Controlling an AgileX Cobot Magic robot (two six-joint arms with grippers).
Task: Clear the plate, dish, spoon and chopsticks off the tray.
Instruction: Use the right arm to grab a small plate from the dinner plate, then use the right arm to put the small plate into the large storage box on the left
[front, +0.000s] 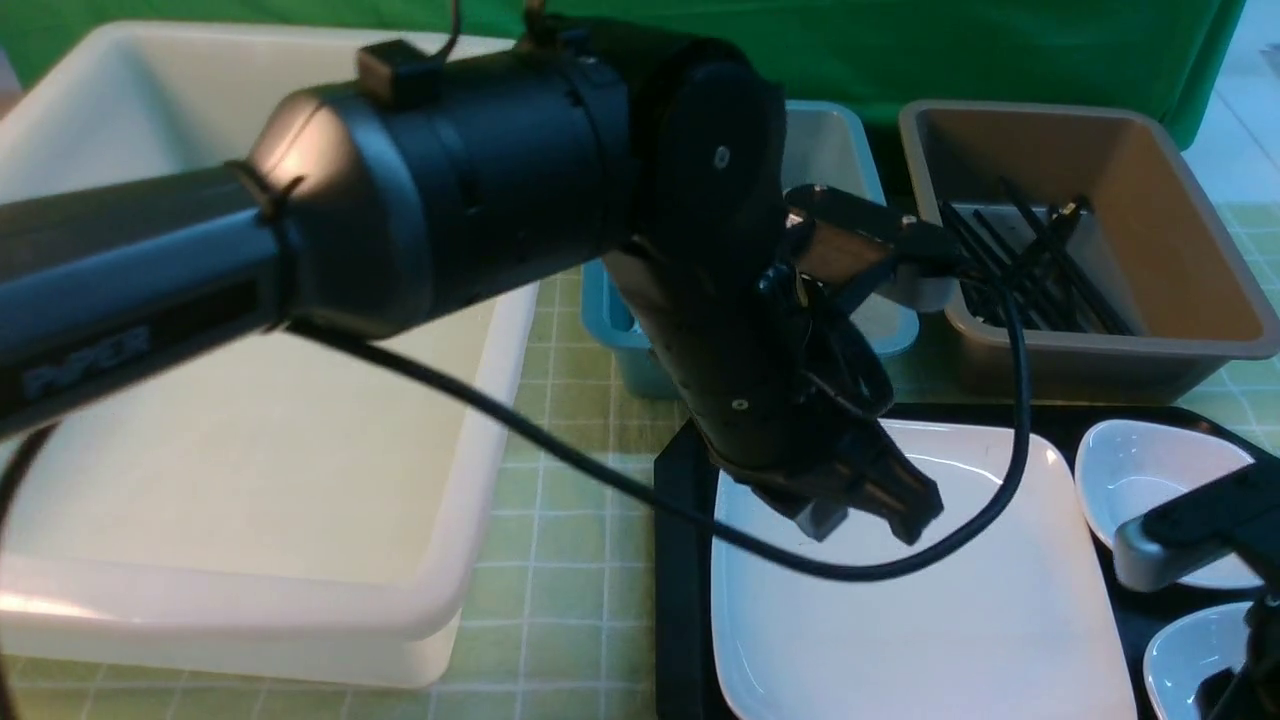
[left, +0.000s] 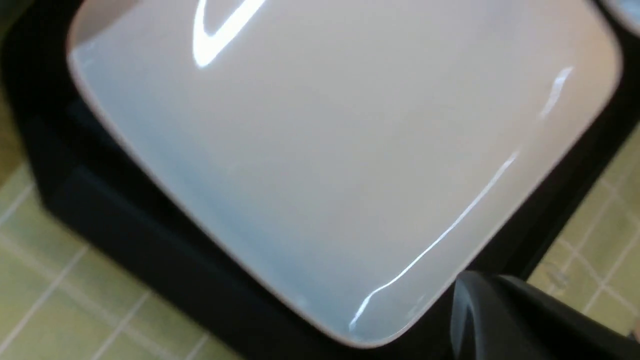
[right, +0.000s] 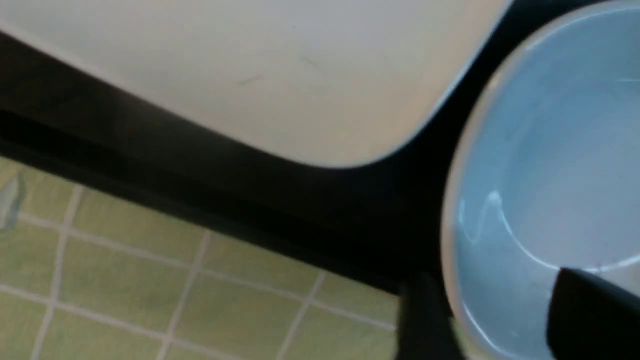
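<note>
Front view shows the plate (front: 930, 620) lying on the tray (front: 682, 600), where both are partly cut off by the lower edge. To the right of the plate, the far dish (front: 1150, 475) and the near dish (front: 1190, 650) are set on the same tray. The chopsticks (front: 1075, 270) are seen in the brown bin (front: 1180, 250), beyond the plate and to its right. The blue bin (front: 835, 135) is placed beyond the plate, partly hidden by the left arm (front: 480, 180), and the white tub (front: 440, 500) is seen to the left of the plate. The left gripper (front: 868, 520) is held over the far left part of the plate, its jaws pressed together with nothing pinched. The right gripper (right: 495, 300) is positioned to the right of the plate, its jaws spread, with a dish rim seen between them; contact with it cannot be told.
</note>
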